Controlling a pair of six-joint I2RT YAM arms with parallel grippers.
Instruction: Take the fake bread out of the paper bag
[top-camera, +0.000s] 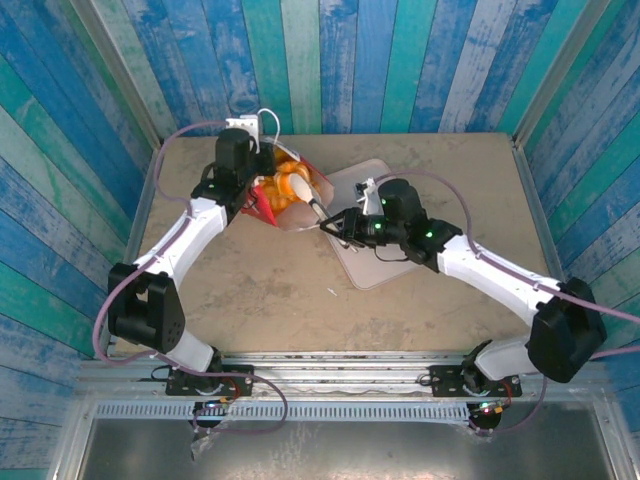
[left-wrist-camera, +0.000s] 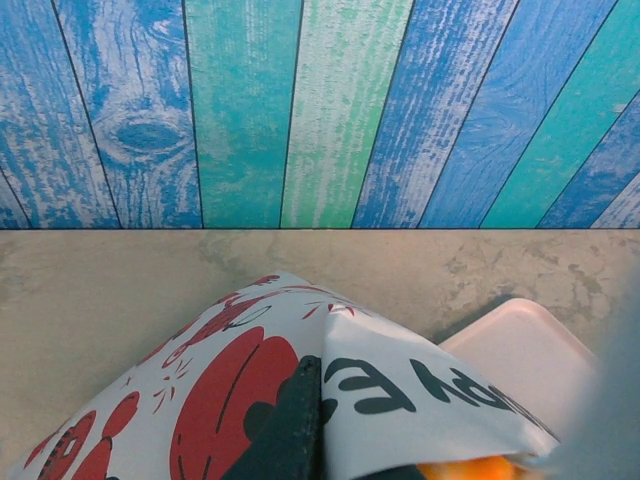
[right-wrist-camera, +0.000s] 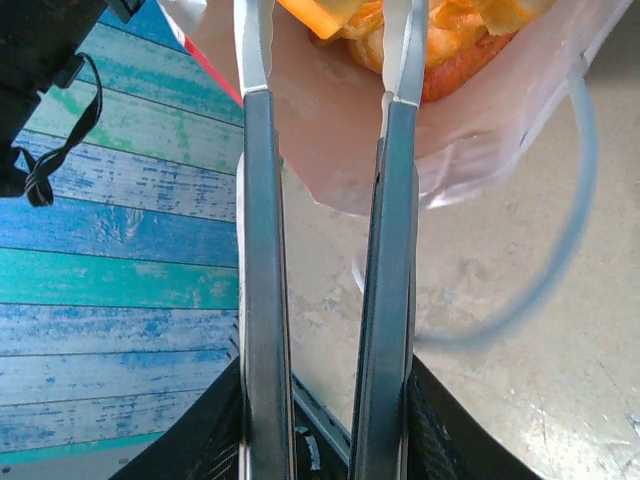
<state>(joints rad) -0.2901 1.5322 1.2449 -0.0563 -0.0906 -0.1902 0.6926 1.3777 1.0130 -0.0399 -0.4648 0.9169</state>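
L gripper (top-camera: 256, 190) at left-centre of table (top-camera: 270, 300), jaws closed tight on the paper bag (left-wrist-camera: 230, 380). In the L wrist view one dark finger (left-wrist-camera: 292, 425) lies over the printed paper, pinching the bag wall & holding it up. Bag is tipped on its side, bottom toward L arm, mouth gaping toward the R arm, w/ a cord handle (right-wrist-camera: 572, 220) hanging loose below the mouth

Bread (top-camera: 287, 185) is all inside the bag, an orange heap just behind the mouth. None out on the table yet, so judged early in the job

R gripper (top-camera: 322, 212) comes next: long thin tongs held in its jaws point up-left in the top view, straight along the bag's open axis, tips already past the paper lip. In the R wrist view the jaws stand a modest gap apart w/ orange pieces between & around the tips. Can't tell if they're actually nipping a piece or just straddling it

Key relation: bread lies dead ahead of the R tips, in line w/ the tongs, so R arm is the one to pick; L only anchors. Prob. next need: draw a piece back along the same line toward the pink tray (top-camera: 375, 268) beneath the R wrist, w/o dragging the paper lip
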